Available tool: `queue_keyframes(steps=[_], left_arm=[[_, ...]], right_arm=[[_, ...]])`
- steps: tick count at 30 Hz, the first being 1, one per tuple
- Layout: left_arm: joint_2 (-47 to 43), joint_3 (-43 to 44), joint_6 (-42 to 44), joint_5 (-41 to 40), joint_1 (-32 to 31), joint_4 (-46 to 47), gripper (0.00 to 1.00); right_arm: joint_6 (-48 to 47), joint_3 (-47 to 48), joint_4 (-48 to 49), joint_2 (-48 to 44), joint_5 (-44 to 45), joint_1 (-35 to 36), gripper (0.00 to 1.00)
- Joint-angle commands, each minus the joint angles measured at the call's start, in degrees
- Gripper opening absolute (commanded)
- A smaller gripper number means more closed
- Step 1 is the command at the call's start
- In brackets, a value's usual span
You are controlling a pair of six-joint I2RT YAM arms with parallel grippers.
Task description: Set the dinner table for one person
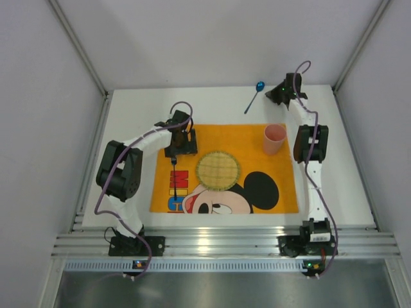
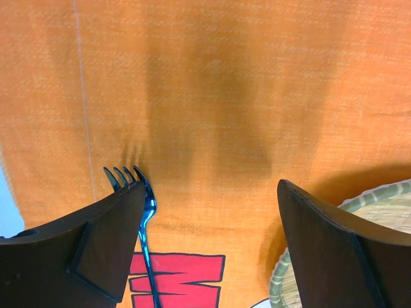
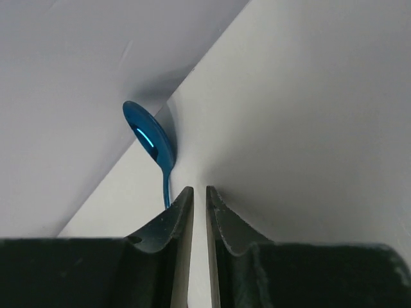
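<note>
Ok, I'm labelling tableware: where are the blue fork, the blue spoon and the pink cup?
blue fork [image 2: 149,204], left wrist view, on its neck.
blue spoon [image 3: 149,136], right wrist view, on its bowl.
pink cup [image 1: 273,141], top external view, on its wall.

Plain pale grey walls [image 1: 212,38] close in the white tabletop [image 1: 135,108] on three sides, joined by slanting aluminium corner posts [image 1: 78,48]. A ribbed silver rail [image 1: 225,240] lines its near edge. Light is soft and even.

You have a placemat [image 1: 225,138] lying mid-way on the dinner table [image 1: 128,109]. On it: woven plate [image 1: 218,170] at centre; fork [image 1: 173,179] just left of the plate; cup [image 1: 274,138] at the far right corner. Spoon [image 1: 252,96] lies on the table behind the cup, its bowl at the back wall [image 1: 212,45].
</note>
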Motion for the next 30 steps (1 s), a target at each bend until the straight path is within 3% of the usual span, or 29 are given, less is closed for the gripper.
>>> queue_keyframes(steps=[1, 4, 8, 13, 18, 23, 30], left_arm=[[1.43, 3.69, 0.98, 1.62, -0.09, -1.91, 0.88], [2.05, 4.74, 1.42, 1.89, -0.18, -2.0, 0.88], [1.88, 4.49, 1.33, 1.19, -0.18, -2.35, 0.88], [-1.02, 2.46, 1.86, -1.01, -0.09, -2.79, 0.88], [-4.01, 1.24, 3.0, -4.44, 0.52, -5.16, 0.88], [-8.67, -2.37, 2.21, -6.11, 3.51, -5.95, 0.89], [-10.26, -3.87, 2.21, -5.41, 6.33, -4.55, 0.89]], right_arm=[[-3.41, -1.07, 2.93, -4.05, -4.2, 0.79, 0.14], [2.89, -7.58, 20.41, -8.36, -12.82, 1.31, 0.18], [9.24, -6.71, 28.29, -7.85, -14.32, 3.07, 0.26], [11.89, -4.07, 22.07, -3.89, -12.22, 6.05, 0.22], [10.84, -3.37, 5.94, -1.6, -6.27, 6.76, 0.0], [6.53, -4.15, -4.63, -3.87, 1.21, 5.53, 0.0], [5.73, -7.58, -8.69, -6.34, 2.46, 1.06, 0.0]])
